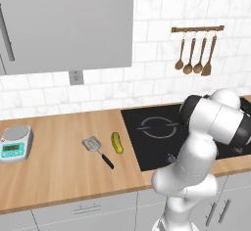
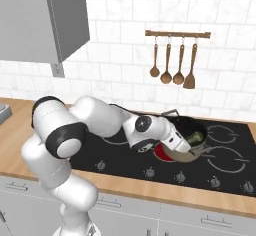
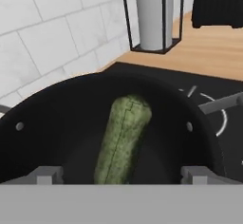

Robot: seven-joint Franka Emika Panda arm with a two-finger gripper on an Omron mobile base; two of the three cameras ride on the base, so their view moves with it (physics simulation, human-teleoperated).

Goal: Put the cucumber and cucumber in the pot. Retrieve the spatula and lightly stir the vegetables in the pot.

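Judging by this, you have the dark green cucumber (image 3: 122, 140) in the pot (image 3: 199, 137) under your open, empty end effector (image 3: 122, 174); the yellow-green cucumber (image 1: 117, 142) and spatula (image 1: 97, 150) wait on the desk (image 1: 54, 171).

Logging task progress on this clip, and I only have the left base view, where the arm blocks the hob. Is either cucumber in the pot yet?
Observer: Yes. The dark green cucumber lies inside the pot.
Operator: And the gripper?
Observer: The gripper is open just above that cucumber, its fingers wide apart.
Operator: I see the yellow-green cucumber on the counter by the spatula. Where does the pot sit?
Observer: On the black cooktop, over a burner that glows red.
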